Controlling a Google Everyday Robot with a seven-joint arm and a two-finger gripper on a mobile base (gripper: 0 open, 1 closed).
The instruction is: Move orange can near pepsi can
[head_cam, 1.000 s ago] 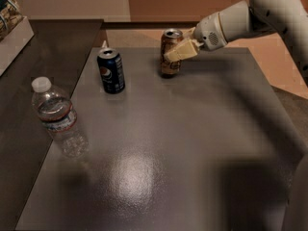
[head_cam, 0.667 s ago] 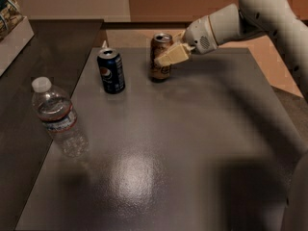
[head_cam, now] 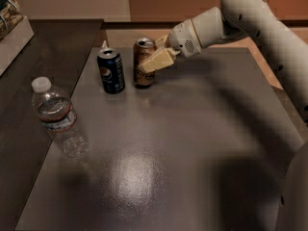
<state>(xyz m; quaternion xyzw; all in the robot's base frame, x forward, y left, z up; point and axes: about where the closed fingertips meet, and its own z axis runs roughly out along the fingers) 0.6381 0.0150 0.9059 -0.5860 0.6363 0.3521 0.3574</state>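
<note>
The orange can (head_cam: 142,69), brownish-orange with pale markings and a silver top, stands upright at the far part of the dark table (head_cam: 192,143). My gripper (head_cam: 153,61) reaches in from the right and is shut on it at mid-height, one pale finger (head_cam: 159,60) lying across its front. The pepsi can (head_cam: 111,70), dark navy with a round logo and silver top, stands upright just left of the orange can, a narrow gap between them.
A clear plastic water bottle (head_cam: 57,117) with a white cap stands near the table's left edge. A dark counter (head_cam: 29,81) runs along the left, with a box (head_cam: 12,25) at the far left corner. My white arm (head_cam: 250,23) spans the upper right.
My gripper has carried the orange can leftward across the far part of the table, from well right of the pepsi can to close beside it. The pepsi can and bottle have not moved.
</note>
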